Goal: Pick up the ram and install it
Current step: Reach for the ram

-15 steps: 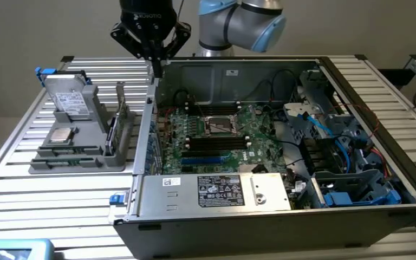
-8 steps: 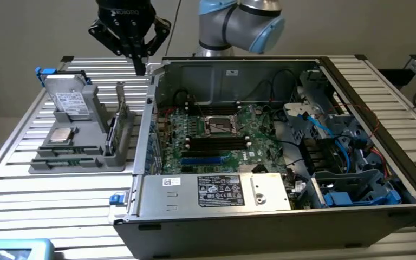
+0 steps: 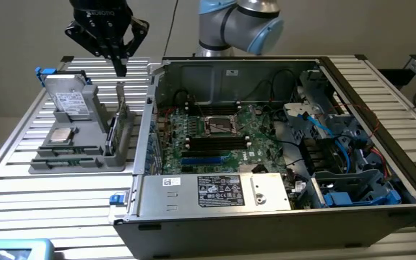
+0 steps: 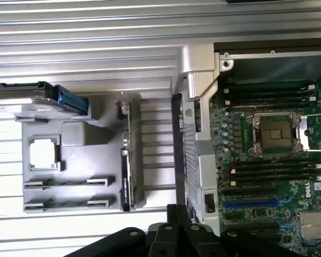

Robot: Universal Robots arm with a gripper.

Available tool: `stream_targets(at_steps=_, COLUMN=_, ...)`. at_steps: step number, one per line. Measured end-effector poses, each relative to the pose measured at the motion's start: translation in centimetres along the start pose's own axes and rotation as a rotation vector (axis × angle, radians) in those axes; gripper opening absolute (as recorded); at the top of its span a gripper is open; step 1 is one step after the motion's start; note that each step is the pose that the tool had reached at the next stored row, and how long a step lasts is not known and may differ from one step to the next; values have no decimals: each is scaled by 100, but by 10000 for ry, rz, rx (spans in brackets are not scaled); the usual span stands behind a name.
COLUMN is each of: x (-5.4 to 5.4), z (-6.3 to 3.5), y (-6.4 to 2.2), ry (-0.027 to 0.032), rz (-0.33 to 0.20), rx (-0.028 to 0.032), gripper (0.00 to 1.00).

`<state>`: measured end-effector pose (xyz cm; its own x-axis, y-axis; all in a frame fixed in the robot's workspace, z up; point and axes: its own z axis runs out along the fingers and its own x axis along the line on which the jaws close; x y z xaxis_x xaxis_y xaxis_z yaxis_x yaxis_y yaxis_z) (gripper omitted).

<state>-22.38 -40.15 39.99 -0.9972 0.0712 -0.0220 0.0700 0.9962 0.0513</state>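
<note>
The pincer point(image 3: 121, 68) point(image 4: 177, 211) hung above the right side of the grey holder point(image 3: 118, 156) point(image 4: 91, 160), its fingers drawn together to a point with nothing seen between them. It was over the upright card with a metal bracket point(image 3: 121, 105) point(image 4: 126, 160) and well clear of it.

The holder sat on the slatted desk point(image 3: 27, 200), by the desk's edge on the exterior view's left, just beside the open computer case point(image 3: 338, 65). The ram point(image 3: 71, 148) point(image 4: 64, 183) lay flat in a slot along the holder's near edge, just in front of the square silver processor point(image 3: 62, 135) point(image 4: 43, 154). A second stick point(image 3: 62, 161) point(image 4: 64, 204) lay in the next slot, parallel to it and closer to that edge. A drive with a blue tab point(image 3: 69, 97) point(image 4: 21, 92) stood at the holder's far corner.

Inside the case, the motherboard point(image 3: 215, 151) point(image 4: 267, 214) lay flat with its processor socket point(image 3: 221, 125) point(image 4: 275, 133) uncovered and dark memory slots point(image 3: 215, 143) point(image 4: 273, 168) beside it.
</note>
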Motion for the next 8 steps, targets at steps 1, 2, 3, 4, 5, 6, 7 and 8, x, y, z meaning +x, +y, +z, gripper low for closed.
stream_targets(at_steps=1, x=37, z=4, y=-10, ry=-7, rz=0, rx=-1, gripper=11)
stream_targets(at_steps=2, x=75, z=13, y=-19, ry=-11, rz=0, rx=-1, gripper=11)
stream_targets(at_steps=3, x=111, z=21, y=-27, ry=-11, rz=-1, rx=1, gripper=11)
stream_targets(at_steps=4, x=143, z=31, y=-33, ry=-11, rz=-2, rx=3, gripper=11)
stream_targets(at_steps=5, x=170, z=43, y=-39, ry=-12, rz=-1, rx=4, gripper=11)
stream_targets(at_steps=6, x=189, z=54, y=-44, ry=-14, rz=-1, rx=5, gripper=11)
stream_targets(at_steps=7, x=204, z=65, y=-49, ry=-13, rz=-1, rx=11, gripper=11)
stream_targets(at_steps=8, x=216, z=77, y=-55, ry=-14, rz=0, rx=15, gripper=11)
